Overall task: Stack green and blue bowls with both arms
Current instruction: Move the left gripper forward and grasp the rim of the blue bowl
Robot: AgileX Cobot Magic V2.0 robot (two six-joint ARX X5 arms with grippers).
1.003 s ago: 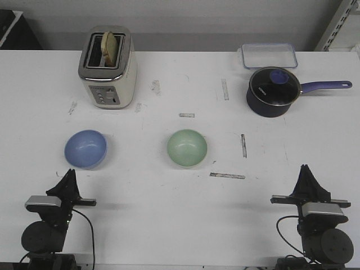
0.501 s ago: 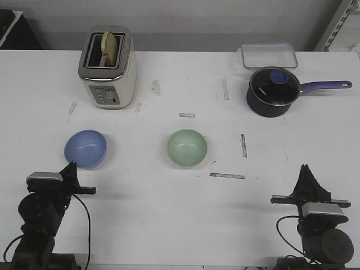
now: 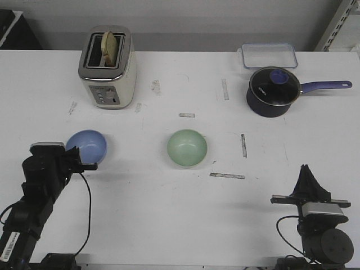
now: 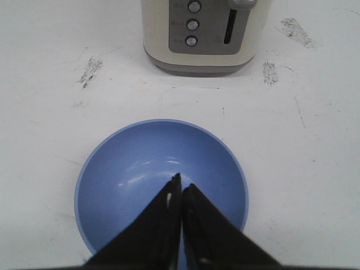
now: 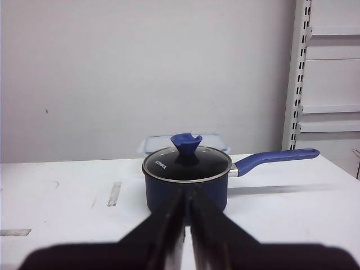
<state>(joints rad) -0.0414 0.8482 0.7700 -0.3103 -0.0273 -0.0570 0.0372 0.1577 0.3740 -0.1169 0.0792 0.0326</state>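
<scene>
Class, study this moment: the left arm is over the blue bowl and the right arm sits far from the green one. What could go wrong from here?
1. The left gripper is shut above the blue bowl; if it descends without opening, it may push the bowl rather than grasp its rim.
2. The bowl looks smooth and sits loose on the table, so a rim pinch may slip or tip it.
3. A nudged bowl could slide towards the toaster.
</scene>
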